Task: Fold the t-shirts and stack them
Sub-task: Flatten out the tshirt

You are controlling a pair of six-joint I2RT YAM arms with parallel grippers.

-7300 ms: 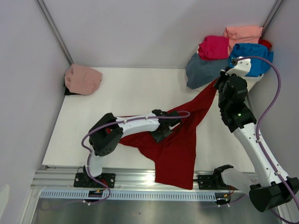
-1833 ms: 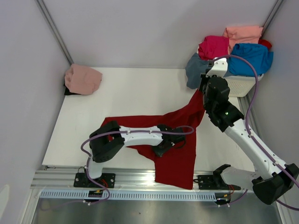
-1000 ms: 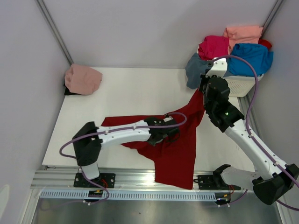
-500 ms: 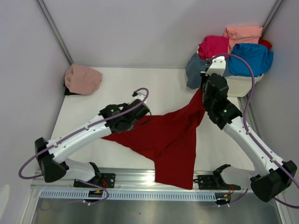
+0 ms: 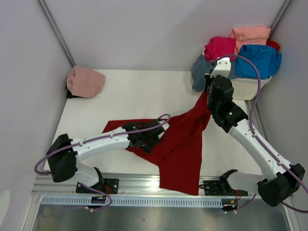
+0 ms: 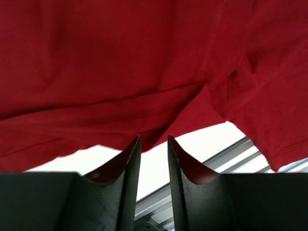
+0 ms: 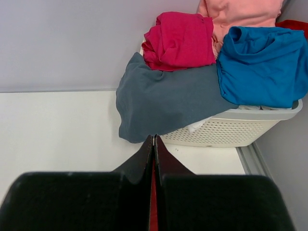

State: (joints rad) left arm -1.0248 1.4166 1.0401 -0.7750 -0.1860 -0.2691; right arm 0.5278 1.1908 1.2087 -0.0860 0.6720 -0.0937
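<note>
left claw (image 6: 153,140): jaws slightly apart, narrow gap, nothing in it, bare table (image 6: 159,159) shows thru. Sits low just beside a hem of the dark red t-shirt (image 6: 120,72), tips aimed at that edge.
right claw (image 7: 153,138): pressed together w/ a thin red sliver btw the tips = pinching a corner of the red shirt, lifted off the table close to the basket (image 7: 231,127).
red shirt pos: mid table, spread unevenly. Far-right corner drawn up to the right claw, left part flat on the surface, one lobe hangs past the near table edge.
why held so: prob. right side anchors one corner so the cloth stays taut while the left goes for a 2nd edge to pull it flat.
step: looks like flattening, no fold made yet. Task early.
queue: grey-blue t-shirt (image 7: 163,101) draped over the basket rim down to the table; magenta t-shirt (image 7: 180,41), blue t-shirt (image 7: 262,67), salmon t-shirt (image 7: 240,12) piled on top, not laid out.
pink t-shirt (image 5: 85,82): far-left corner, bunched, well apart from the rest. Maybe the stack spot; can't tell if it's properly folded.
next needs: left to close on one layer at the hem only.
risk: overhanging lobe may drag the shirt off the near edge if the right lets go first.
</note>
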